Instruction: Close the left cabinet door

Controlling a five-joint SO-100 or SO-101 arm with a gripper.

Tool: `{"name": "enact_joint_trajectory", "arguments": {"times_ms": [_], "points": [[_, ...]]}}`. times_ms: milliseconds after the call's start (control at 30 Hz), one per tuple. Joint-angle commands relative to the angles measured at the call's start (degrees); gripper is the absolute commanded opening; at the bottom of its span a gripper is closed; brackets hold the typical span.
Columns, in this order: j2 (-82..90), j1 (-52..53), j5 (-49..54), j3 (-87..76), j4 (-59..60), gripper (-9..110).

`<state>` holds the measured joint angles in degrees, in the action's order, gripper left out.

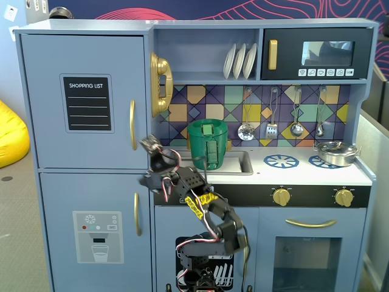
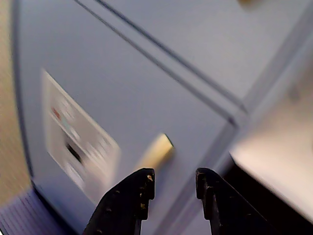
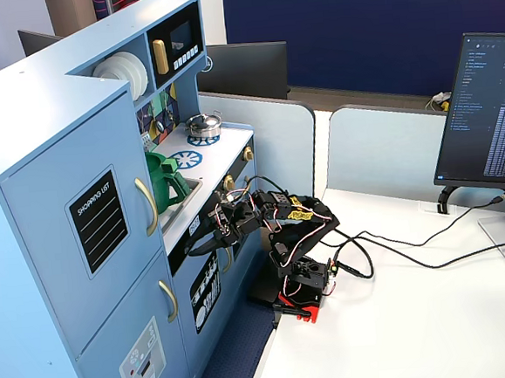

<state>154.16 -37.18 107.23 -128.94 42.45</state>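
Note:
The left cabinet door (image 1: 85, 100) is light blue with a black "SHOPPING LIST" panel (image 1: 88, 103) and a curved gold handle (image 1: 132, 125). It lies flush with the cabinet front in both fixed views; the other fixed view shows it at the left (image 3: 85, 233). My gripper (image 1: 148, 145) is open and empty, just right of the door's lower right corner, below its handle. In the other fixed view my gripper (image 3: 202, 243) is close to the cabinet front. In the blurred wrist view my gripper (image 2: 174, 177) points at the lower door, with the upper door (image 2: 205, 39) above the seam.
The lower door with the grey water-dispenser graphic (image 1: 97, 236) and its gold handle (image 2: 156, 151) is shut. A green pitcher (image 1: 208, 145) stands in the sink, right of my gripper. The gold toy phone (image 1: 160, 84) hangs above. The arm's base (image 3: 295, 282) stands on the white desk, with a monitor (image 3: 483, 123) at the right.

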Motion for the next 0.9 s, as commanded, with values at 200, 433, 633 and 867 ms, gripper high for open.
{"name": "enact_joint_trajectory", "arguments": {"times_ms": [200, 433, 633, 867], "points": [[12.48, 29.62, -2.37, -19.42, 11.87, 0], [19.95, 36.91, -6.94, -31.64, 21.45, 0], [24.52, 37.53, -13.97, -38.23, 26.37, 0], [26.89, 37.44, -19.69, -42.71, 33.4, 0]]}}
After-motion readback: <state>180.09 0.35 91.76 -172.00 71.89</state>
